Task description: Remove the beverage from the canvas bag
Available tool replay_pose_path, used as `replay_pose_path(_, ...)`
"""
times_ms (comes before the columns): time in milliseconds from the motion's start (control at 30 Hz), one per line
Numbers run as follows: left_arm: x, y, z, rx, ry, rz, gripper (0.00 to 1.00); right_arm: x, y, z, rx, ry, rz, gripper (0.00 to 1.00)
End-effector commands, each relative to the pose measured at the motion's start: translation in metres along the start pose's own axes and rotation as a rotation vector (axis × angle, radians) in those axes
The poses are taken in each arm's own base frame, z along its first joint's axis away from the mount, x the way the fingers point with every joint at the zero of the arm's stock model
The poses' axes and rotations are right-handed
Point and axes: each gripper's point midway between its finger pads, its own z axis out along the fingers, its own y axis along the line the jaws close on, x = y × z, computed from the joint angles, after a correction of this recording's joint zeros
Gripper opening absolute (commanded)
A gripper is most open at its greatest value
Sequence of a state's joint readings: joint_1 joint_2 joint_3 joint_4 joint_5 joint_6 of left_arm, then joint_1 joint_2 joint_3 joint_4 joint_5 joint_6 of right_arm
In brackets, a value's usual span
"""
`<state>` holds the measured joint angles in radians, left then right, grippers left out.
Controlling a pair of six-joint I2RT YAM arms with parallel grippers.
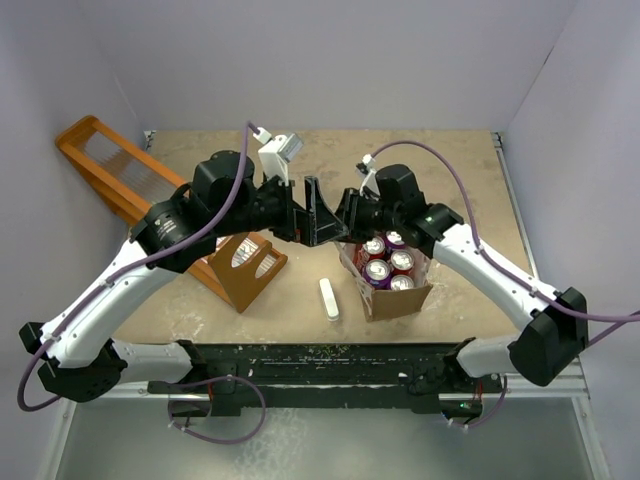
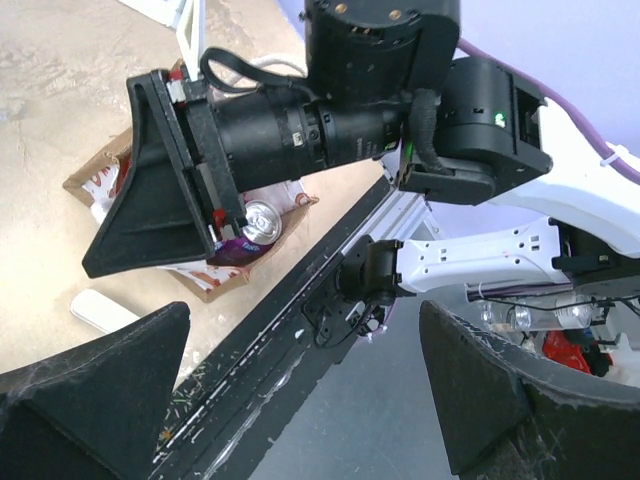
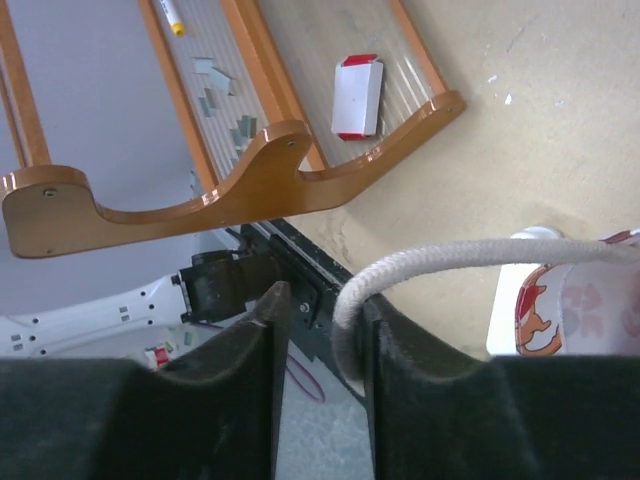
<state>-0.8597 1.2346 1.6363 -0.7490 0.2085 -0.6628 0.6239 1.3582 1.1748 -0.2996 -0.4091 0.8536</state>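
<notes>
Our right pincer [image 3: 327, 300] is only narrowly open around the canvas bag's [image 1: 398, 300] white handle [image 3: 450, 255], hooking rather than pinching it. We judge this steadies the bag on the counter [image 1: 450, 180]. The beverage cans [image 1: 379, 270] stand inside, and our left pincer [image 2: 305, 330] gapes wide and empty nearby.

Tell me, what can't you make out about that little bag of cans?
- Top view: the cans show only lids, the brand too small to read; the right arm may hide more at the canvas bag's far end.
- Left wrist view: that arm covers most of the bag; one can shows.
- Right wrist view: the picture's edge cuts the bag off; only its handle and a printed panel show.
</notes>
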Motion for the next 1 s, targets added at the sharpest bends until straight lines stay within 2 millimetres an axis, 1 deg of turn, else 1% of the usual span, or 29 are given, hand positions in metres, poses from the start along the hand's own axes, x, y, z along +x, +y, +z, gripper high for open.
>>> replay_pose_path(0, -0.004, -0.006, -0.006, 0.023, -0.031, -0.032, 0.99, -0.021, 0.037, -0.022, -0.085, -0.079, -0.088, 0.45)
replay_pose_path(100, 0.001, -0.005, -0.004, 0.027, -0.008, -0.045, 0.99, -0.001, 0.019, -0.034, -0.014, -0.026, -0.098, 0.6)
replay_pose_path(200, 0.01, -0.004, 0.002, 0.034, 0.024, -0.06, 0.99, 0.004, 0.007, -0.053, 0.054, -0.058, -0.109, 0.74)
replay_pose_path(267, 0.016, -0.002, 0.008, 0.042, 0.045, -0.072, 0.99, 0.008, 0.002, -0.066, 0.082, -0.079, -0.116, 0.81)
replay_pose_path(367, 0.027, 0.002, 0.019, 0.053, 0.084, -0.092, 0.99, 0.016, -0.007, -0.085, 0.131, -0.093, -0.125, 0.88)
replay_pose_path(467, 0.035, 0.005, 0.03, 0.058, 0.123, -0.105, 0.99, 0.026, -0.016, -0.102, 0.169, -0.093, -0.136, 0.99)
replay_pose_path(600, 0.046, 0.013, 0.045, 0.043, 0.173, -0.105, 0.99, 0.035, -0.033, -0.118, 0.245, -0.112, -0.137, 1.0)
replay_pose_path(733, 0.052, 0.03, 0.06, -0.027, 0.215, -0.07, 0.99, 0.031, -0.063, -0.134, 0.418, -0.155, -0.117, 1.0)
replay_pose_path(767, 0.051, 0.038, 0.063, -0.068, 0.217, -0.056, 0.99, 0.029, -0.07, -0.138, 0.465, -0.168, -0.12, 1.0)
replay_pose_path(833, 0.051, 0.053, 0.068, -0.156, 0.228, -0.026, 0.99, 0.023, -0.077, -0.14, 0.508, -0.188, -0.158, 1.0)
replay_pose_path(967, 0.059, 0.09, 0.074, -0.325, 0.225, 0.001, 0.99, 0.014, -0.088, -0.134, 0.555, -0.209, -0.189, 1.0)
